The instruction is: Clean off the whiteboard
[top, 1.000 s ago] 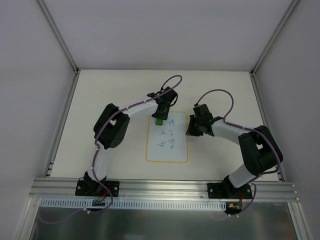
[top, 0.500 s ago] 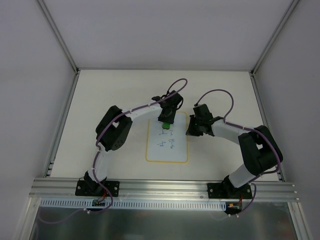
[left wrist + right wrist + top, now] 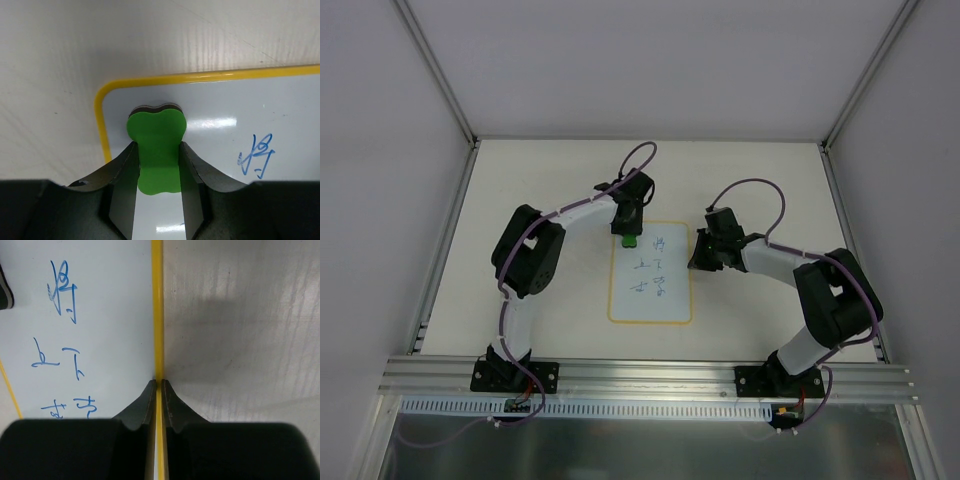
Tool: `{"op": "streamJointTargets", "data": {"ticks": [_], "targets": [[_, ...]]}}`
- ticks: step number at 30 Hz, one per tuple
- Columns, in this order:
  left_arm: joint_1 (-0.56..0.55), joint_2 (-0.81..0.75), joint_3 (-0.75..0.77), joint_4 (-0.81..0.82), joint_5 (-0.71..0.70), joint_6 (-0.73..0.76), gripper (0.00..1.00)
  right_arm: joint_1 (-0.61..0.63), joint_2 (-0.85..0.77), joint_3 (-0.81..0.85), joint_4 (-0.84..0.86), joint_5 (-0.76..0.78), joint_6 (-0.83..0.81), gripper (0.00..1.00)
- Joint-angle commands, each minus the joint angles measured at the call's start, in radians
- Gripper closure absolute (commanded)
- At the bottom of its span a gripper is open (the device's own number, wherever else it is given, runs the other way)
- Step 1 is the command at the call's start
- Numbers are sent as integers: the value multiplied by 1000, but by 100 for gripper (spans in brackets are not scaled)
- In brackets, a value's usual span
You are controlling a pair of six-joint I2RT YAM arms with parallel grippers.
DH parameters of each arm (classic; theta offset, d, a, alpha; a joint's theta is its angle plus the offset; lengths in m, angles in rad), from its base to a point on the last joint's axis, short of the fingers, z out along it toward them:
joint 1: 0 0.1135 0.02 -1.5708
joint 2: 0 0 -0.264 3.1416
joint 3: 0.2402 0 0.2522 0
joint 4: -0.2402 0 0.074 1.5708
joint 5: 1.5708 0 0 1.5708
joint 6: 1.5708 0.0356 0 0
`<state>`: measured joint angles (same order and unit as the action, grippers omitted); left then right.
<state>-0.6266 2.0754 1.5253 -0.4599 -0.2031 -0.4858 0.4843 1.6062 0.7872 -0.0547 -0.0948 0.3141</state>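
Note:
The whiteboard [image 3: 650,275] lies flat mid-table, white with a yellow rim, bearing blue handwritten marks [image 3: 658,268]. My left gripper [image 3: 631,237] is shut on the green peanut-shaped eraser [image 3: 156,150], which rests on the board's far left corner [image 3: 107,95]. A blue mark [image 3: 256,157] lies to its right. My right gripper [image 3: 696,258] is shut on the board's right rim [image 3: 157,315], pinching the yellow edge between its fingertips [image 3: 150,395]. Blue writing [image 3: 62,285] shows left of that rim.
The cream table [image 3: 540,190] is enclosed by grey walls with aluminium posts [image 3: 435,70]. A metal rail [image 3: 640,372] runs along the near edge at the arm bases.
My left gripper with the eraser swept right and toward the near side, then back left to the board's far left corner. The board and right gripper shifted slightly left.

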Motion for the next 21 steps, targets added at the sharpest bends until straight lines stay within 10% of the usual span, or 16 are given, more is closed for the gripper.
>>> {"op": "streamJointTargets", "data": {"ticks": [1, 21], "targets": [[19, 22, -40, -89, -39, 23, 96, 10, 57, -31, -114, 46, -10, 100], [-151, 196, 199, -100, 111, 39, 97, 10, 58, -26, -108, 18, -12, 100]]}}
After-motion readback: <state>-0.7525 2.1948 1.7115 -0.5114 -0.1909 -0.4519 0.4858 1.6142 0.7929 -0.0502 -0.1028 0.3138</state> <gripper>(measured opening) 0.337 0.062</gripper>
